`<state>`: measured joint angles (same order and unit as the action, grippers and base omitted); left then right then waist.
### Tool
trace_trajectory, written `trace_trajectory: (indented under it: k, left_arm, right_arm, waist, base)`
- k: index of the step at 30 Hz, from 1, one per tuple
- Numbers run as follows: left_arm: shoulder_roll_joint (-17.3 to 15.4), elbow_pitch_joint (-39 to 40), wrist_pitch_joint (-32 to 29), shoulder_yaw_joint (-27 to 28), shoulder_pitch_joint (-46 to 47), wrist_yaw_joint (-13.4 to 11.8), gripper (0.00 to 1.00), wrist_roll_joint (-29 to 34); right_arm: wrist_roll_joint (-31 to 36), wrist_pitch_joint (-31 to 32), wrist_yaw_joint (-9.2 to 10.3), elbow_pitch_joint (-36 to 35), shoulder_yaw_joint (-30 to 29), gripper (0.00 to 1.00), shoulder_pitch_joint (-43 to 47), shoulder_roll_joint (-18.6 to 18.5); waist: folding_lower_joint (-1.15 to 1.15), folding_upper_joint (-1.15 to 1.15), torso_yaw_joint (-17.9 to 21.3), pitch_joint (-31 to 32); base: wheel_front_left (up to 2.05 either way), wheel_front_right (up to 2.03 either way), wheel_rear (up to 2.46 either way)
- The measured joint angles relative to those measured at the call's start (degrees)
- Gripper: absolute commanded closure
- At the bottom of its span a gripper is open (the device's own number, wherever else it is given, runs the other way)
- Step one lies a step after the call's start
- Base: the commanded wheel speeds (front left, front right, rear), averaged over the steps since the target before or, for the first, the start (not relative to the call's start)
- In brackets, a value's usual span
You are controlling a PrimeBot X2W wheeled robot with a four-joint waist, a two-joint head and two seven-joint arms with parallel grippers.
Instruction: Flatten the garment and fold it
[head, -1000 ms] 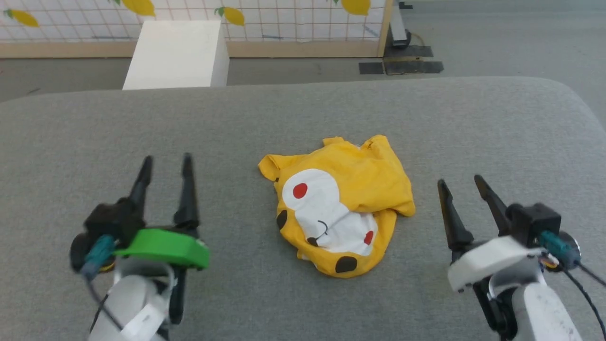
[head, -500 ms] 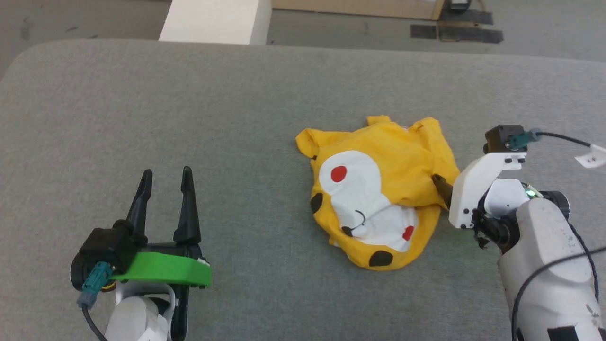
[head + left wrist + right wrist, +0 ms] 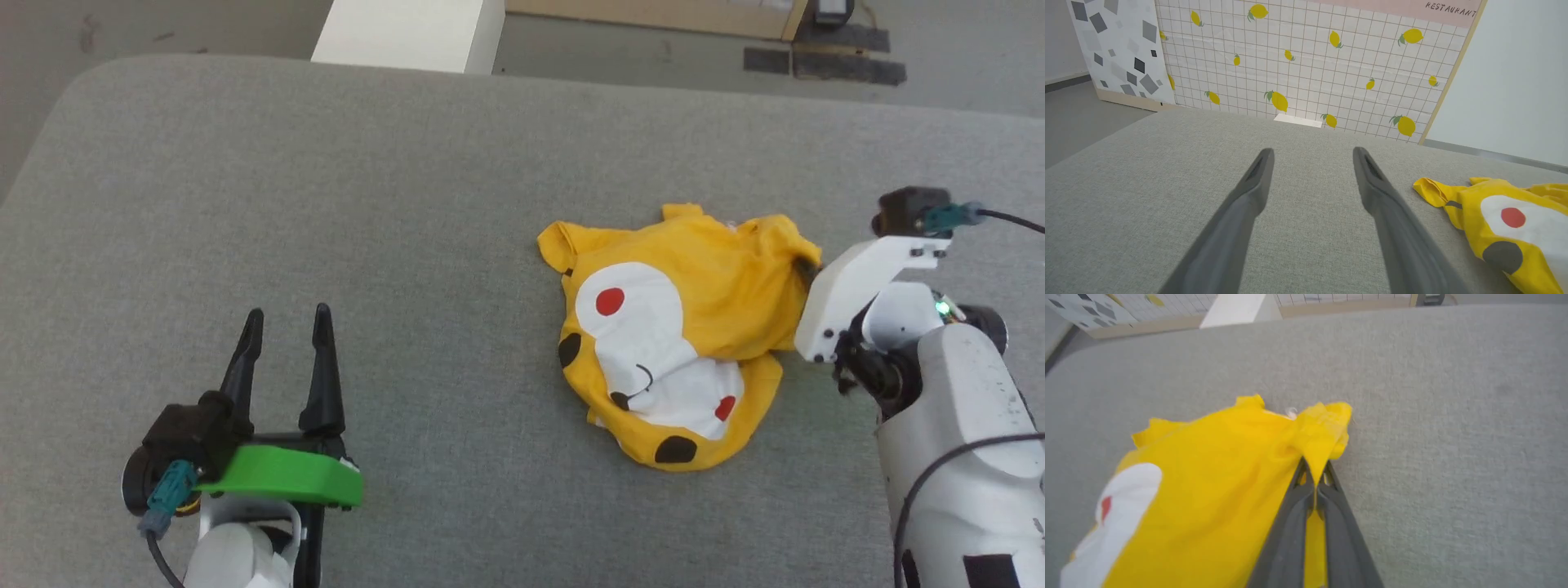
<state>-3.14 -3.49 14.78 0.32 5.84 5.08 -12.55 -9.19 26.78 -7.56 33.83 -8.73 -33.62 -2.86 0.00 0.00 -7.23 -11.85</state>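
The garment (image 3: 686, 327), a bright yellow T-shirt with a white muzzle print, red dots and black spots, lies crumpled on the grey padded table (image 3: 408, 204). My right gripper (image 3: 1314, 473) is shut on a yellow fold at the garment's (image 3: 1208, 490) right edge; cloth is pinched between the two dark fingers. In the head view the white wrist cover hides those fingers at that edge. My left gripper (image 3: 284, 327) stands open over bare table, well left of the garment (image 3: 1502, 216), with nothing between its fingers (image 3: 1257, 179).
A white box (image 3: 408, 37) stands on the floor beyond the table's far edge. A lemon-patterned tiled panel (image 3: 1306, 61) rises behind it. Black tape patches (image 3: 824, 61) lie on the floor at the back right. The table's rounded far left corner is in view.
My right gripper moved in from the table's right side to the garment's right edge and shut on a fold. The head camera tilted down and shifted. The left gripper stayed open but moved left, away from the garment.
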Motion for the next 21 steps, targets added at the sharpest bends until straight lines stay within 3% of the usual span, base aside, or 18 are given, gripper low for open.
trace_trajectory:
  k: [3, 6, 9, 12, 17, 21]
  left_arm:
    - [0.0, -0.5, 0.0, 0.2, -0.8, 0.3, 0.00, 0.5]
    - [0.1, -0.8, 0.0, 0.3, -1.3, 0.4, 0.00, 0.7]
    - [0.1, -0.8, 0.0, 0.5, -1.9, 0.5, 0.00, 1.0]
    - [0.1, -0.8, 0.0, 0.6, -2.6, 0.5, 0.00, 1.0]
    - [0.1, -0.9, 0.0, 0.5, -2.6, 0.9, 0.00, 1.0]
    - [0.1, -1.4, 0.0, -0.1, -2.6, 1.0, 0.00, 1.0]
  right_arm:
    - [-8.8, -4.9, 0.00, -7.2, 4.2, 1.00, 1.8, -0.1]
    - [-17.5, -5.3, 0.01, -18.4, 11.4, 1.00, 6.2, -0.1]
    - [-21.9, -1.0, 0.00, -30.8, 20.3, 1.00, 13.0, -0.1]
    - [-22.1, 7.2, 0.00, -39.3, 29.3, 1.00, 20.4, 0.1]
    - [-21.5, 18.8, 0.00, -41.9, 39.3, 1.00, 31.7, -1.8]
    - [-19.0, 23.0, 0.00, -39.2, 42.2, 1.00, 35.9, -3.6]
  waist:
    - [0.00, 0.00, 0.6, 1.8]
    - [0.00, 0.00, 1.2, 3.7]
    - [0.00, 0.00, 2.0, 5.3]
    - [0.00, 0.00, 3.1, 6.4]
    - [-0.01, 0.00, 4.1, 7.9]
    - [0.00, 0.00, 4.1, 8.1]
  base:
    - [0.00, 0.00, 0.00]
    - [0.00, 0.00, 0.00]
    - [0.00, 0.00, 0.00]
    - [0.00, 0.00, 0.00]
    - [0.00, 0.00, 0.00]
    - [0.00, 0.00, 0.00]
